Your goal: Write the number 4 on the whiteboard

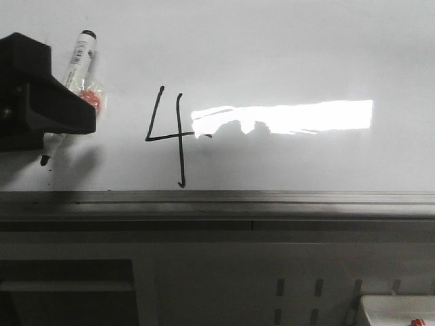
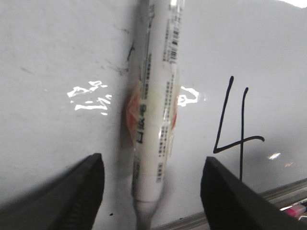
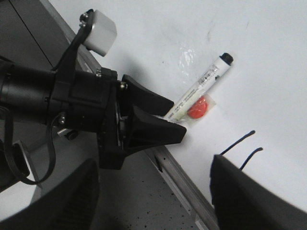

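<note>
- Left gripper point(image 1: 68, 112), far left of the front frame: matte black moulded plastic, wedge-shaped fingers spread apart, straddling the marker point(image 1: 73, 75) without touching it (left wrist view shows a gap on both sides).
- Marker lies flat on the whiteboard point(image 1: 306, 54), uncapped tip toward lower left; slim white barrel with printed label, black end cap, orange-red piece under clear wrap at mid-barrel.
- Number 4 point(image 1: 166, 136), centre-left: thin black open-top strokes, long tail hooked at the end, just above the grey metal edge rail point(image 1: 272, 200).
- Whiteboard is glossy, with a bright glare strip right of the digit.
- Right gripper point(image 3: 153, 191): fingers open, empty.
- Step, judged: writing done, marker released; next is lifting the left arm clear without nudging the marker.
</note>
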Robot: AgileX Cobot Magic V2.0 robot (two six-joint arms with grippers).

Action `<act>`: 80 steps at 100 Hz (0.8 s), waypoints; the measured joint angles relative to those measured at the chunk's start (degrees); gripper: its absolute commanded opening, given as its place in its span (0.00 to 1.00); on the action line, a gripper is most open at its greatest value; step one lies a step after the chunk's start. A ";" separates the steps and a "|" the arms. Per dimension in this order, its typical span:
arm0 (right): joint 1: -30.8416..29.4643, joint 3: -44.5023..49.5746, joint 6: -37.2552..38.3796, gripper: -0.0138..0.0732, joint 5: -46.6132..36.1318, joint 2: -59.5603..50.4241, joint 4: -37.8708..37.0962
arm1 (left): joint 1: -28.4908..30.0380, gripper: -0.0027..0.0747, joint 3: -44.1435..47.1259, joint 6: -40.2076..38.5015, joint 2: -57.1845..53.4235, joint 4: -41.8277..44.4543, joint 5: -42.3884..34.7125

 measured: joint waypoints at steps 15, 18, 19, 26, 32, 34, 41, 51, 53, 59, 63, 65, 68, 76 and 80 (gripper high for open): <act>0.00 2.15 0.00 0.20 0.71 -3.71 -2.34 | 0.36 0.36 0.26 -0.09 -7.17 1.60 2.53; -0.03 3.16 0.00 0.12 0.40 -4.89 -2.79 | 0.36 0.27 0.36 -0.09 -9.02 2.01 2.82; -0.03 3.73 0.00 0.09 0.10 -5.52 -2.92 | 0.36 0.25 0.36 -0.09 -10.00 2.25 2.93; -0.03 7.20 0.00 0.09 -1.63 -9.18 -3.50 | 0.36 0.03 0.85 -0.09 -15.19 4.34 3.32; -0.03 10.49 0.00 0.09 -3.70 -12.55 -3.78 | 0.36 0.01 1.54 -0.09 -19.47 7.12 3.58; -0.03 11.84 0.00 0.09 -4.59 -13.88 -3.95 | 0.36 0.01 1.89 -0.09 -21.12 8.39 3.56; -0.03 16.68 0.00 0.09 -8.02 -18.61 -4.62 | 0.36 0.01 3.39 -0.09 -26.78 12.62 3.74; -0.03 24.46 0.00 0.09 -12.15 -26.67 -5.87 | 0.36 0.01 6.38 -0.09 -34.30 16.98 4.12; -0.03 25.49 0.00 0.09 -12.78 -27.82 -5.96 | 0.36 0.01 6.87 -0.09 -35.82 17.59 4.11; -0.03 29.98 0.00 0.09 -13.78 -32.98 -6.26 | 0.36 0.01 9.16 -0.09 -40.06 19.15 4.31; -0.03 32.79 0.00 0.09 -13.95 -36.58 -6.37 | 0.36 0.01 10.68 -0.09 -42.26 19.80 4.41; -0.03 34.11 0.00 0.09 -14.06 -38.31 -6.37 | 0.36 0.01 11.40 -0.09 -43.49 20.19 4.57; -0.03 35.78 0.00 0.08 -14.20 -40.50 -6.37 | 0.36 0.01 12.29 -0.09 -45.39 21.00 4.56; -0.03 39.60 0.00 0.08 -14.20 -45.88 -6.46 | 0.36 0.01 14.08 -0.09 -48.83 22.07 4.83; -0.03 41.16 0.00 0.08 -14.20 -48.45 -6.46 | 0.36 0.01 14.61 -0.09 -50.29 22.33 4.83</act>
